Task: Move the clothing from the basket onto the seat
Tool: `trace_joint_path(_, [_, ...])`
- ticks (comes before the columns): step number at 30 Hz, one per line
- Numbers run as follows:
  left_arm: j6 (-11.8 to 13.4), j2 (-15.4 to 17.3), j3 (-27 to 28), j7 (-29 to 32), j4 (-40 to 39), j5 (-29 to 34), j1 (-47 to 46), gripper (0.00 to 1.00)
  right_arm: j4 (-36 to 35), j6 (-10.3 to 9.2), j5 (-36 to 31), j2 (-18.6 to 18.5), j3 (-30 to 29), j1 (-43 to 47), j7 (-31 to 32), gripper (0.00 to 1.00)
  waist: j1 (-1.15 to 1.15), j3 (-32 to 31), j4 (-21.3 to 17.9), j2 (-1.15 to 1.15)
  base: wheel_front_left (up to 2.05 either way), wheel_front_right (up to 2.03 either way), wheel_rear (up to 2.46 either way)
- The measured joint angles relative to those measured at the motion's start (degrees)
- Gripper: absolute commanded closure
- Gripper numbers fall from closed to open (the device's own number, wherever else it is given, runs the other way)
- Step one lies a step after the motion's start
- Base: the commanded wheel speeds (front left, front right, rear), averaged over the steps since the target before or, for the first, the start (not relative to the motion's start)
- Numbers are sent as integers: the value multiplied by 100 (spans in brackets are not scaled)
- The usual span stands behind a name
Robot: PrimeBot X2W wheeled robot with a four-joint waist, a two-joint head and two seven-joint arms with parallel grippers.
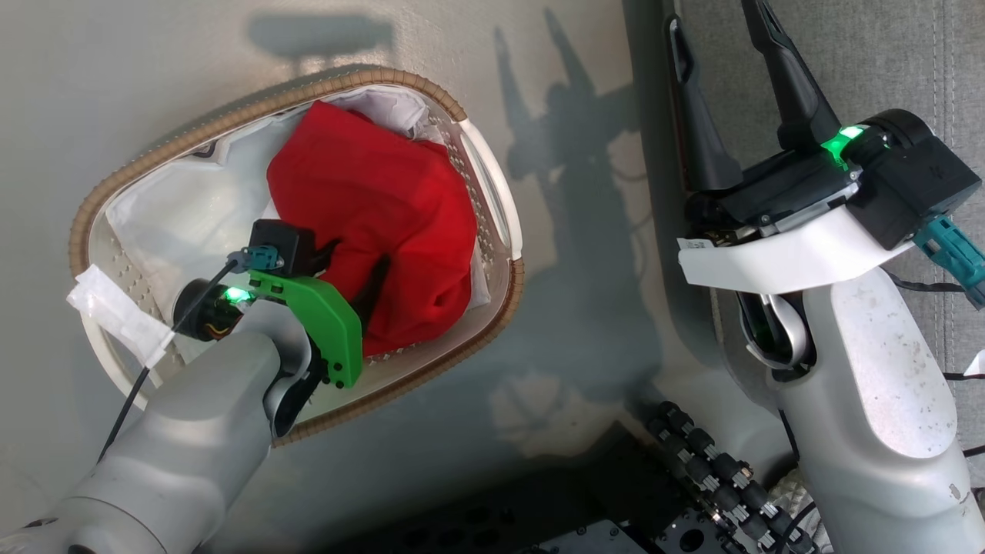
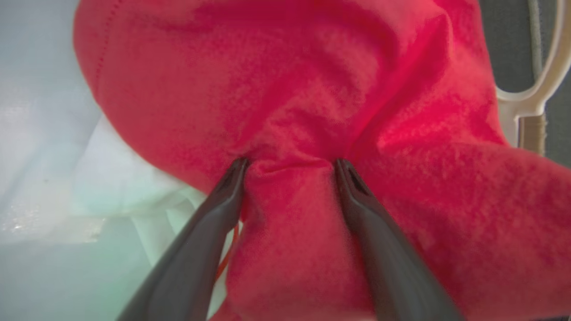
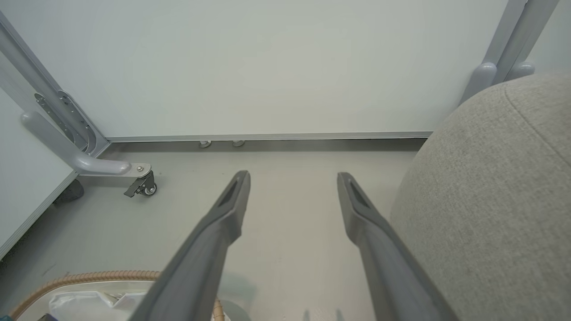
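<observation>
Sitting where: the clothing (image 1: 369,200) is all bunched up in the basket (image 1: 254,108), none on the bit of seat (image 1: 885,61) in view
Left gripper (image 2: 290,166): fingers spread, pushed into the red cloth with a fold between them, not pinched yet
Right gripper (image 3: 292,178): wide and empty, just beside the seat edge
Done: pretty much nothing, by the looks
To do: pinch, lift, carry over, drop

Head view: left gripper (image 1: 355,271) tips buried in red clothing (image 1: 369,192). Basket (image 1: 254,108) near rim hidden behind left forearm (image 1: 200,408). Right gripper (image 1: 712,27): one fingertip cut by top edge. Seat (image 1: 885,61) cut off top & right.
</observation>
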Motion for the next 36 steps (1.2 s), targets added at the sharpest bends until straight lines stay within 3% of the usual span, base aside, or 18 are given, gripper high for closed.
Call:
trace_joint_path(1, [0, 13, -90, 49, 30, -48, -14, 0, 5, 0, 8, 0, 9, -7, 0, 0, 0, -14, -11, 0, 0, 0, 0])
trace_joint_path(2, [0, 20, -123, 89, 33, -62, -15, 25, 10, 0, 22, 0, 11, -9, 0, 0, 0, -26, -17, 0, 0, 0, 0])
trace_joint_path(3, [0, 26, -163, 96, 31, -79, -15, 81, 16, 0, 24, 0, 12, -10, 0, 0, 0, -44, -23, 0, 0, 0, 0])
trace_joint_path(4, [0, 30, -192, 97, 25, -105, -14, 100, 31, 0, 30, 0, 14, -10, 0, 0, 0, -67, -27, 0, 0, 0, 0])
trace_joint_path(12, [0, 41, -278, -119, -43, -413, 287, 100, 226, 0, 35, 2, 40, 3, 0, 0, 0, -449, -40, 0, 0, 0, 0])
trace_joint_path(25, [0, -211, -256, -492, -242, -784, 1026, 100, 786, 0, -229, 5, -76, 497, 0, 0, 0, -1663, 232, 0, 0, 0, 0])
trace_joint_path(36, [0, -275, 1151, -502, -924, 80, 1915, 100, 1156, 0, -333, 5, -157, 1146, 0, 0, -1, -2895, 552, 0, 0, 0, 0])
